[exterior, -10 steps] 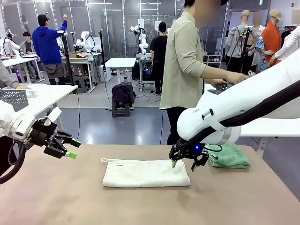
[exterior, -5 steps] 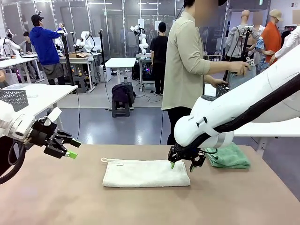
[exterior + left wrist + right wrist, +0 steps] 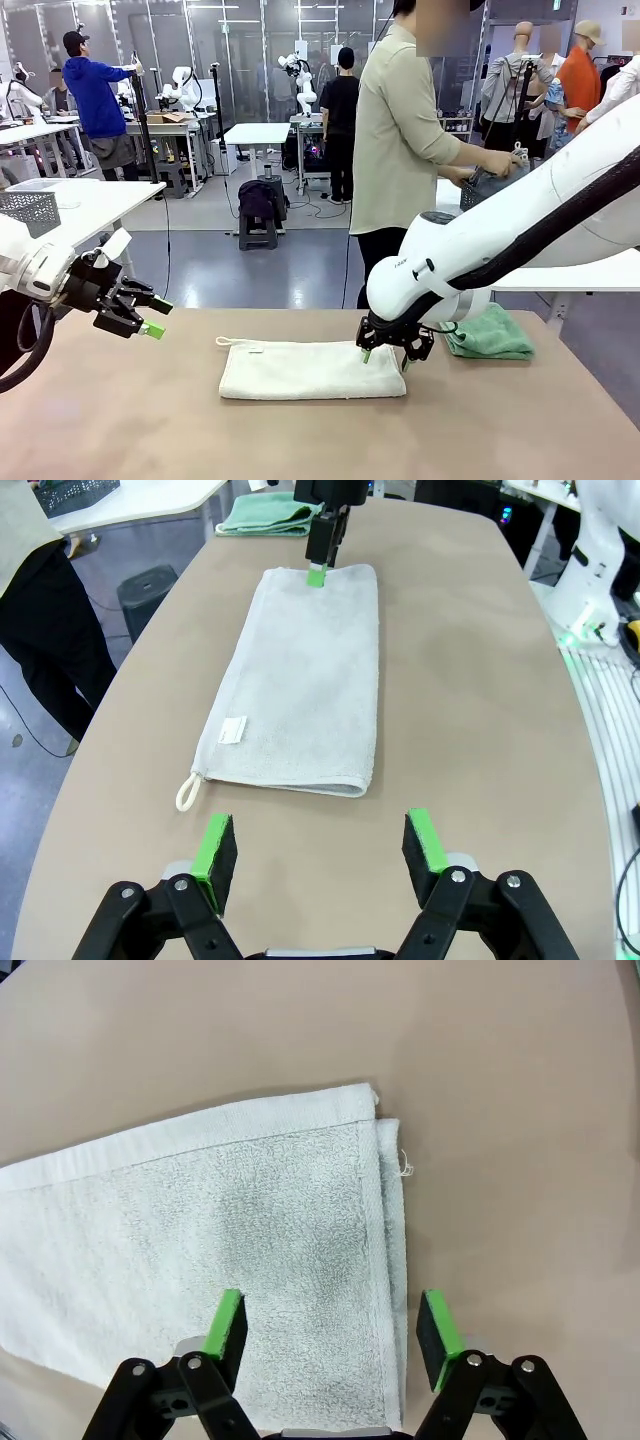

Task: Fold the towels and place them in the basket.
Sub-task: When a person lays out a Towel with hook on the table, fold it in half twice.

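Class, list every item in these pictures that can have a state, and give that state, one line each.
Cream towel: folded in half, flat on the table.
Green towel: folded, lying at the table's far right.
Left gripper: open, empty.
Right gripper: open, over the cream towel's end.

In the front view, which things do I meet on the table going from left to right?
Left hand → cream-white towel → right hand, open at the towel's right end → mint green towel.

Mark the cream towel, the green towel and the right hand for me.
cream towel (image 3: 300,372), front view, middle of top face
green towel (image 3: 490,335), front view, folded top
right hand (image 3: 385,357), front view, between fingertips
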`<state>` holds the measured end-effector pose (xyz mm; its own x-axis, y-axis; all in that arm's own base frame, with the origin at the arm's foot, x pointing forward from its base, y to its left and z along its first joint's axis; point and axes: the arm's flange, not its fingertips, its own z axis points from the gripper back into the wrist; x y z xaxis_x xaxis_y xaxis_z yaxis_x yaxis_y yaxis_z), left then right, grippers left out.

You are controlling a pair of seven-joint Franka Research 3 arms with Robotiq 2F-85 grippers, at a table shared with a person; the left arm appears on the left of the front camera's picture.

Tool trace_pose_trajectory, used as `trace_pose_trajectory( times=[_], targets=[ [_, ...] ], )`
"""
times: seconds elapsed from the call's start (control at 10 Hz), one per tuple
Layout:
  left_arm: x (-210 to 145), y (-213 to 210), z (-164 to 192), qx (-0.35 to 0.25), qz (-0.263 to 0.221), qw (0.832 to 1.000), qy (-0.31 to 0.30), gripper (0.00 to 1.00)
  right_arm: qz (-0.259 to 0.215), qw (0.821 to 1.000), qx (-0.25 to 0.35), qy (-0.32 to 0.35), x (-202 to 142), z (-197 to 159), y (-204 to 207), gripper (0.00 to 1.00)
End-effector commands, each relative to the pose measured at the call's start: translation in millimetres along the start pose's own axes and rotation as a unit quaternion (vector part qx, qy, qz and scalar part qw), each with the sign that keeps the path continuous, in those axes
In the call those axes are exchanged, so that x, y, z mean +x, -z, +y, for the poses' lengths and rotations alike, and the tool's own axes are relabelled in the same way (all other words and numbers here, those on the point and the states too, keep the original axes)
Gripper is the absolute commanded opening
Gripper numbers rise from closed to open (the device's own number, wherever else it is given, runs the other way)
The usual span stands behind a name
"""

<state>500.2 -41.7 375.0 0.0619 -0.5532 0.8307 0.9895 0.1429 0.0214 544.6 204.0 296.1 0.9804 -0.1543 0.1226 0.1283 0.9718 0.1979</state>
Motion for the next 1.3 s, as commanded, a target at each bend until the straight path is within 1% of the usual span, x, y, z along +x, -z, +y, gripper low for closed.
trace_pose_trajectory(
  times=[0.0,0.1,0.2,0.3,0.4,0.5,0.6,0.7,0.8,0.9,1.0,1.2],
  targets=[
    [0.2,-0.6,-0.1,-0.002,0.002,1.000,0.003,0.85,-0.018,0.999,-0.024,0.017,3.3,9.8,5.1,0.83],
    [0.2,-0.6,-0.1,-0.002,0.002,1.000,0.003,0.85,-0.023,0.999,-0.032,0.019,3.9,10.1,6.7,0.78],
    [0.2,-0.6,-0.1,-0.002,0.002,1.000,0.003,0.85,-0.026,0.999,-0.035,0.017,4.0,10.6,8.8,0.75],
    [0.2,-0.6,-0.1,-0.002,0.002,1.000,0.003,0.85,-0.027,0.999,-0.039,0.016,4.2,10.8,9.8,0.60],
    [0.2,-0.6,-0.1,-0.002,0.002,1.000,0.003,0.85,-0.028,0.999,-0.041,0.016,3.6,10.8,11.0,0.56],
    [0.2,-0.6,-0.1,-0.002,0.002,1.000,0.003,0.85,-0.026,0.999,-0.038,0.016,3.2,9.9,10.7,0.41],
    [0.2,-0.6,-0.1,-0.002,0.002,1.000,0.003,0.85,-0.028,0.999,-0.038,0.016,2.6,8.9,10.7,0.37],
    [0.2,-0.6,-0.1,-0.002,0.002,1.000,0.003,0.85,-0.029,0.999,-0.037,0.017,2.6,7.8,9.9,0.22],
    [0.2,-0.6,-0.1,-0.002,0.002,1.000,0.003,0.85,-0.029,0.999,-0.038,0.017,2.3,7.4,10.1,0.18],
    [0.2,-0.6,-0.1,-0.002,0.002,1.000,0.003,0.85,-0.029,0.999,-0.038,0.016,2.6,6.9,9.5,0.03],
    [0.2,-0.6,-0.1,-0.002,0.002,1.000,0.003,0.85,-0.029,0.999,-0.040,0.015,2.0,6.6,9.7,0.00],
    [0.2,-0.6,-0.1,-0.002,0.002,1.000,0.003,0.85,-0.027,0.999,-0.042,0.012,1.5,5.1,10.8,0.00]
  ],
)
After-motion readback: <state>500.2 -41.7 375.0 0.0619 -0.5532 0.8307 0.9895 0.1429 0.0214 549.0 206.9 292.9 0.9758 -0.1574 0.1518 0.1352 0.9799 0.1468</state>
